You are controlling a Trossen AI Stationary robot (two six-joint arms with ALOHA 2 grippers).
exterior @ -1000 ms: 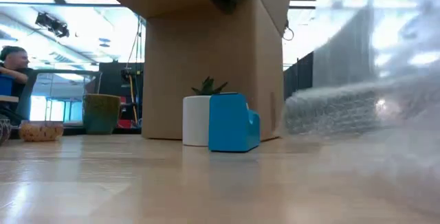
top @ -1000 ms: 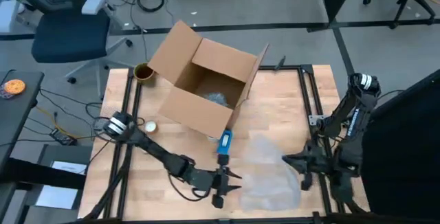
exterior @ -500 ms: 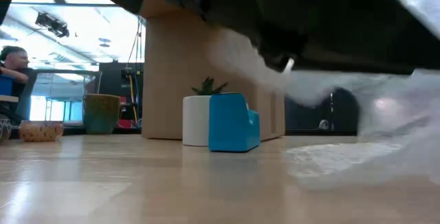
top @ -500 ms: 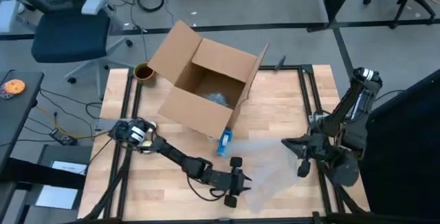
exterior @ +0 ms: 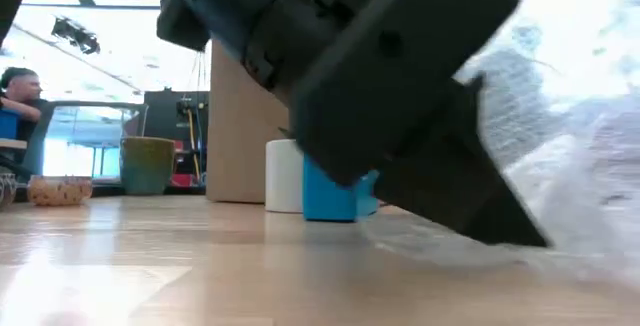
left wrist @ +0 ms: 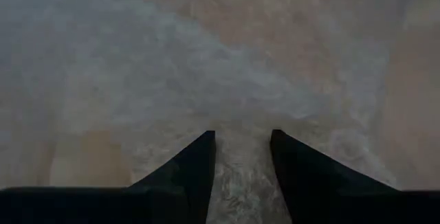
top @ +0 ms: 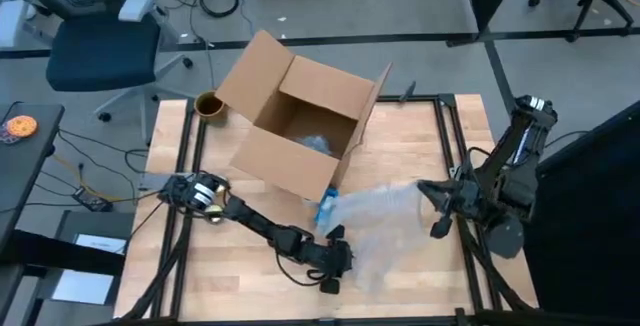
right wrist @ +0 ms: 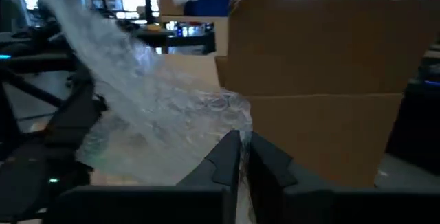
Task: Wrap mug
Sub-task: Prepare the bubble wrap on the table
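- Beside the cardboard box (top: 300,131), at its near corner, the white plant pot stands upright on the table (top: 420,141), just behind a blue tape dispenser (exterior: 335,194) that touches or nearly touches it.
- Judged by looks, the pot is rigid, smooth and breakable; a grip across the rim would suit.
- Stretched from the box's near corner out toward the right arm is a sheet of bubble wrap (top: 385,226): light, limp and slippery, likely to sag or slide unless held at two edges.
- The right gripper (right wrist: 242,157) is clenched on the sheet's far edge, lifting it off the table.
- The left gripper (left wrist: 242,157) sits low over the sheet's near edge with fingers slightly apart and wrap between them; whether it actually pinches the wrap I cannot tell.
- The dispenser stands between sheet and pot.
- An olive cup (top: 208,105) sits at the box's far side, well apart.
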